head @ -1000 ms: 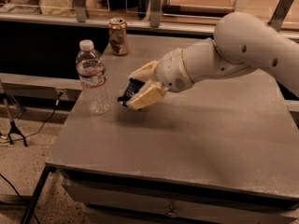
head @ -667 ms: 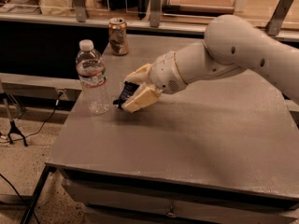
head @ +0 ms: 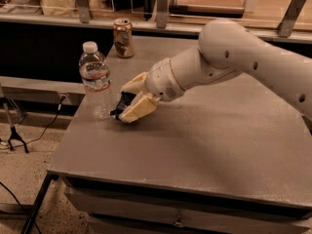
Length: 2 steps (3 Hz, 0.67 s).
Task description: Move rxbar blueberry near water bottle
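While the pincer (head: 126, 105) is releasing the rxbar blueberry (head: 120, 106) beside the water bottle (head: 96, 84), any leftward drift is risking toppling that bottle.

Matt jaws release rxbar blueberry (head: 122, 103) beside plastic water bottle (head: 96, 84); matt table (head: 219, 145).

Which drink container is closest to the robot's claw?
The clear water bottle with the white cap: it stands right beside the claw, which is releasing a blue snack bar. The can stands farther back.

No text is legible on the water bottle (head: 96, 82) or rxbar blueberry (head: 124, 101). The gripper (head: 121, 106) releases the bar beside the bottle.
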Each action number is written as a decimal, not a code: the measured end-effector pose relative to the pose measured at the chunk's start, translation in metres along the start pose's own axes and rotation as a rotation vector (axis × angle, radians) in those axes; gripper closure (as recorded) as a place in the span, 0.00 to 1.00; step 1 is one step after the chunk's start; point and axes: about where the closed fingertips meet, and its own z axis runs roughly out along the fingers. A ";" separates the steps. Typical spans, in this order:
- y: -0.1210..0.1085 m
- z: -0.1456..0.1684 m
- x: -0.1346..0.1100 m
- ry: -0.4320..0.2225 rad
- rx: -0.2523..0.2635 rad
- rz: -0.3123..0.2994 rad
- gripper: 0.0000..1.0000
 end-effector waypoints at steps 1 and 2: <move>0.001 0.002 -0.001 0.001 -0.006 -0.002 0.38; 0.002 0.004 -0.002 0.000 -0.009 -0.004 0.14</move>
